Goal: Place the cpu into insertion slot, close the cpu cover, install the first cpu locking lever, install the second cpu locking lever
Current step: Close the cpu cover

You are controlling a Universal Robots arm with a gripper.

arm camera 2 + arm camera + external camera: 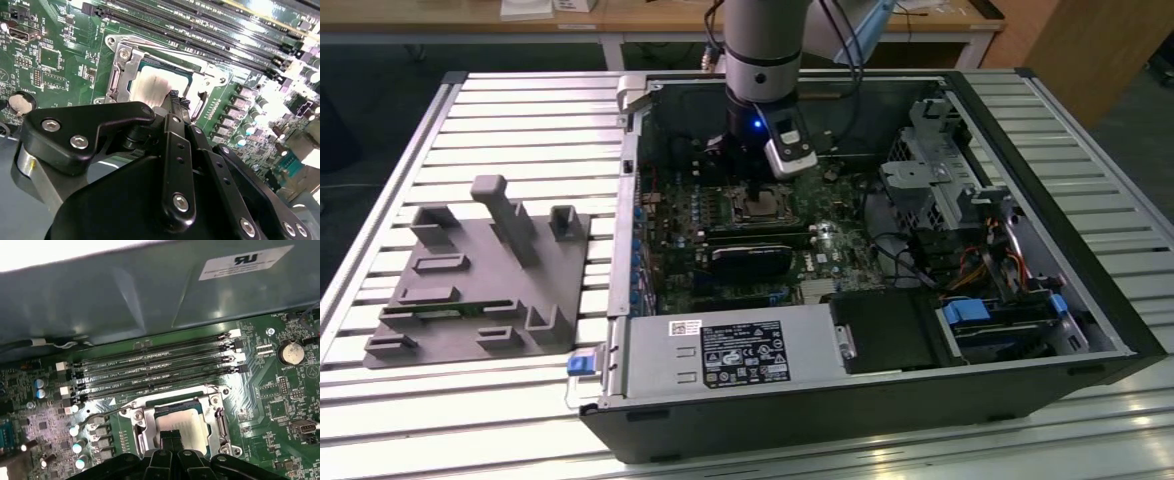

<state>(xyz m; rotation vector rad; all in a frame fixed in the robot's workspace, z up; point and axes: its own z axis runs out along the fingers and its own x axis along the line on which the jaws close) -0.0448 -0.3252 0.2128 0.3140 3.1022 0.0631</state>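
Note:
The cpu (187,420), a dull silver square, lies flat in the insertion slot (761,205) on the green motherboard. The silvery cpu cover (141,432) lies down around it, its window framing the chip top. In the second wrist view the cpu (150,90) and the cover (119,75) sit just beyond my fingertips. My gripper (172,438) hovers low over the chip's near edge, shut with nothing between its black fingers (175,97). A thin wire locking lever (107,412) sticks out beside the socket. In the exterior view my gripper (750,188) hangs inside the open case.
Long black memory slots (155,365) run beside the socket. A coin battery (291,352) sits nearby. A black module (747,255), the labelled power-supply box (740,355) and a drive cage (947,170) crowd the case. A grey fixture (480,280) stands at the exterior view's left.

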